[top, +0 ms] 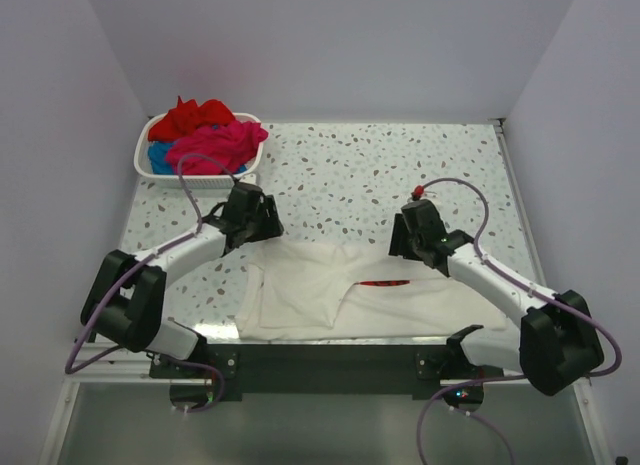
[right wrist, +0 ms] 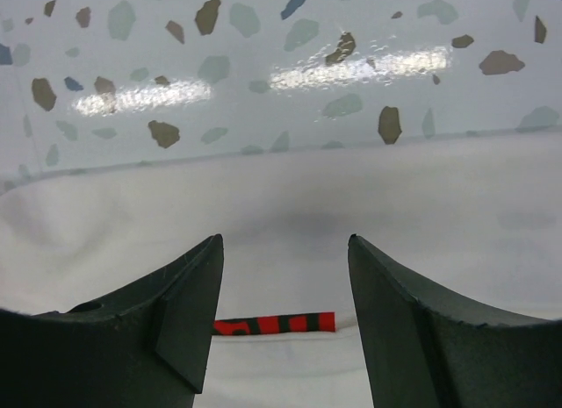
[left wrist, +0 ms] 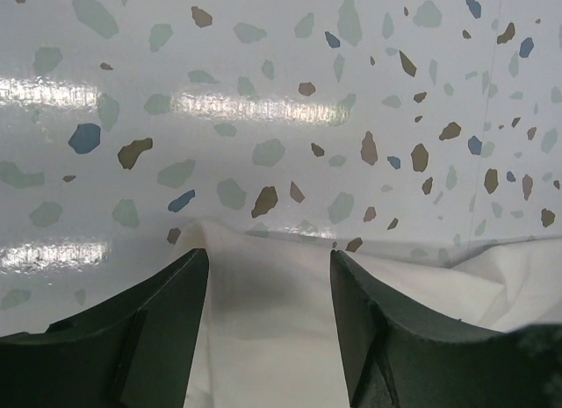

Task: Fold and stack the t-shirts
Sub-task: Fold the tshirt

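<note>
We see white t-shirt [top: 310, 290] rumpled at 6 o'clock on table [top: 400, 175]. Left gripper [left wrist: 268, 259] jaws apart at its 11 o'clock corner, right gripper [right wrist: 285, 241] jaws apart at 1 o'clock edge. Other t-shirts [top: 215, 135] heaped in basket [top: 148, 172], 10 o'clock.

Bright, even overhead light. Glare streaks across the glossy table [left wrist: 263, 105] in both wrist views. Shadows soft and faint. Top view sharp; wrist views slightly soft at the bottom edge.
</note>
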### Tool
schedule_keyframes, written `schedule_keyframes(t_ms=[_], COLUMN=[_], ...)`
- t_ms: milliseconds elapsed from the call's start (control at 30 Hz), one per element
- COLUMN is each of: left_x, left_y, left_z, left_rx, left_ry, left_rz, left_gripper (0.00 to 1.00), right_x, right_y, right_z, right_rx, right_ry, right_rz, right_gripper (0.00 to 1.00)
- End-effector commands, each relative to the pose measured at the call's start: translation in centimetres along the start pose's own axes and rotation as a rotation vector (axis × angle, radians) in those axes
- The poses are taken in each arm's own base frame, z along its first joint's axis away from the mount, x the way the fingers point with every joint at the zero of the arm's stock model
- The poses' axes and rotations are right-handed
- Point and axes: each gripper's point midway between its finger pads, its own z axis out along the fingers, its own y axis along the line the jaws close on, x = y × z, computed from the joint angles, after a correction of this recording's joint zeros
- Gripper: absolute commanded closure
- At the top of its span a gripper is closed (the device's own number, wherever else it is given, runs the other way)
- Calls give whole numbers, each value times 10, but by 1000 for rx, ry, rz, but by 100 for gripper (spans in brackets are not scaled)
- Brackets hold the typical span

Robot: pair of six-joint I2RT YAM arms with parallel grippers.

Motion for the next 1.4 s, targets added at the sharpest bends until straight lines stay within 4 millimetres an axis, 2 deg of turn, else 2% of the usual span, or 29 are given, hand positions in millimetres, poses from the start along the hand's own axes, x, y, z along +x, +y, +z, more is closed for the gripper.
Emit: schedule_keyframes(t_ms=[0, 167, 200, 300, 467, 500, 733, 867, 933, 967, 1000, 1133, 1167, 1300, 1333, 1367], left_x=[-25, -20, -19, -15, -5, -8, -8, -7, -6, -3, -1, 1, 2, 5, 4, 4], left_y=[-16, -12, -12, -11, -4, 0, 7, 7, 6, 7, 6, 2, 3, 2, 3, 4], left_z=[3, 12, 14, 14, 12, 10, 10, 10, 11, 13, 14, 18, 20, 21, 21, 21], left_rx=[70, 70, 70, 72, 59, 40, 11, 14, 19, 18, 28, 51, 49, 66, 69, 71], left_ry=[-71, -49, -46, -28, -13, -32, -28, -28, -27, -19, -12, -3, 1, 11, 10, 11], left_rz=[7, 8, 10, 13, 9, 10, 21, 21, 21, 22, 20, 19, 19, 16, 12, 7], left_gripper=[38, 40, 46, 50, 46, 43, 43, 43, 43, 44, 44, 60, 70, 91, 100, 100], right_x=[-10, -10, -11, -10, -11, -9, -11, -13, -11, -13, -15, -18, -20, -29, -28, -25], right_y=[-12, -31, -32, -44, -61, -68, -79, -96, -98, -110, -113, -131, -136, -143, -145, -146], right_z=[4, 3, 2, 1, 4, 8, 7, 7, 9, 10, 10, 16, 18, 26, 29, 34], right_rx=[-16, -3, -1, 16, 31, 35, 34, 63, 53, 77, 79, 115, 124, 139, 145, 137], right_ry=[-30, -26, -28, -19, -15, -2, -3, 0, 13, 8, 3, 8, 8, 13, 23, 48], right_rz=[30, 73, 77, 96, 140, 163, 192, 231, 237, 268, 275, 322, 336, 356, 362, 374], right_gripper=[38, 38, 38, 37, 37, 37, 37, 36, 36, 36, 36, 36, 36, 36, 36, 36])
